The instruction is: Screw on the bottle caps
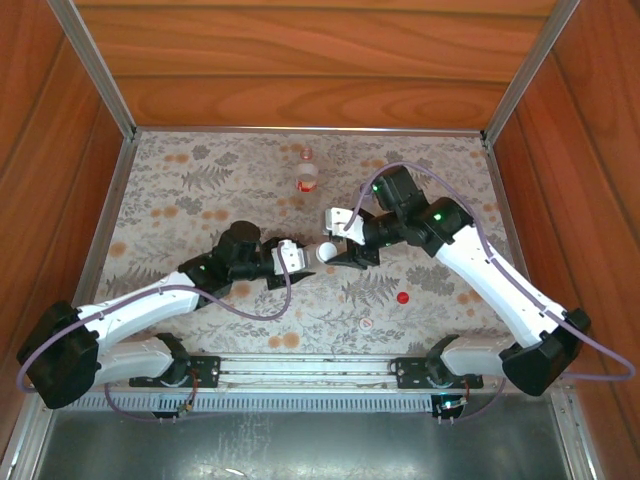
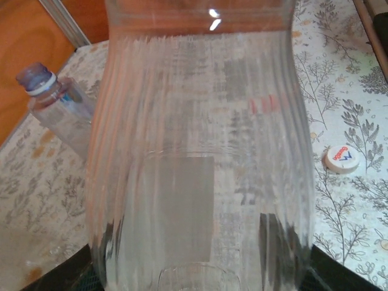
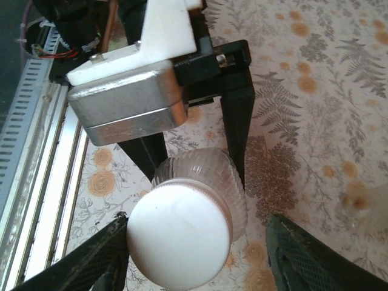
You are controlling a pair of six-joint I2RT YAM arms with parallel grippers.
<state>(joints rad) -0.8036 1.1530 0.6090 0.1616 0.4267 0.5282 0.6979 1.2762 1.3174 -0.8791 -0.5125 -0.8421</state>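
1. Between the fingers of the right gripper (image 3: 200, 251): white cap (image 3: 179, 236), covering the mouth of the plain bottle (image 3: 209, 176), flat top facing the right wrist camera.
2. Spread wide, that pincer: one finger (image 3: 103, 264) just beside the cap's rim, the other (image 3: 309, 260) apart from it, with floral cloth (image 3: 315, 121) showing in the gap.
3. Clamped across the plain bottle's body behind the cap: black fingers (image 3: 237, 121) of the left gripper (image 3: 194, 163), pressed in on the ribbed clear wall from both sides.
4. From above: plain bottle (image 1: 308, 254) held tilted in the air above the middle of the cloth, neck and white cap (image 1: 327, 252) pointing at the right gripper (image 1: 338, 252), base end in the left gripper (image 1: 303, 258).
5. Beyond the plain bottle, towards the back wall: labelled bottle (image 1: 307, 177), red band around it, well apart.
6. Nearer the arm bases than the plain bottle, on the right arm's side: red cap (image 1: 403, 297) and, closer in, pale cap (image 1: 367, 323), both lying loose on the cloth.
7. In the left wrist view: plain bottle (image 2: 200, 151) close up, pale cap (image 2: 342, 159) beside it with printed top up.
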